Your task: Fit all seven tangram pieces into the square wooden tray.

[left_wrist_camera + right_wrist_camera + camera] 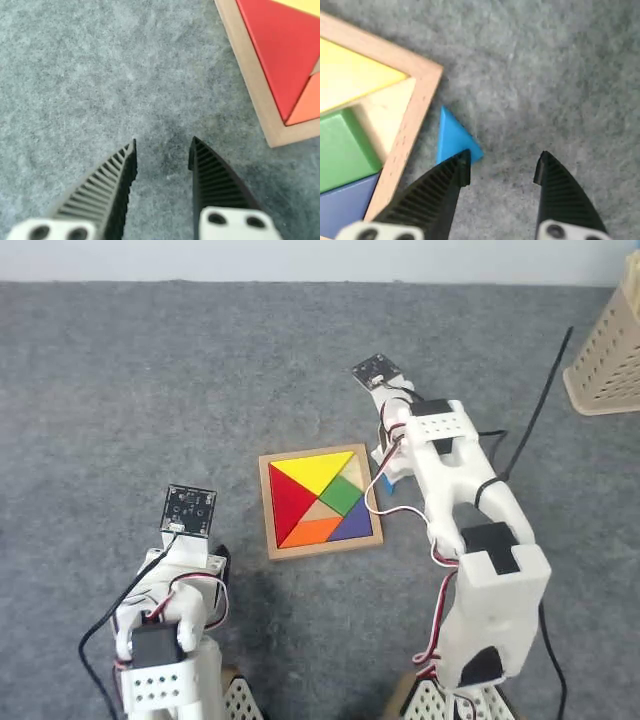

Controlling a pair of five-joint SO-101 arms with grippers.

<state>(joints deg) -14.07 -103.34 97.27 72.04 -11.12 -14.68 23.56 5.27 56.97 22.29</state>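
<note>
On the grey table, our right end effector (wide open, empty) hangs off-centre over the blue triangle, so we risk flicking it away on closing.

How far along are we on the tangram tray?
Mostly done: yellow, red, green, orange and purple pieces sit in the tray. Nothing is gripped; the right gripper hangs open over the blue triangle, which lies on the carpet beside the tray's rim. Left to do: seat it in the bare gap between yellow and green.
</note>
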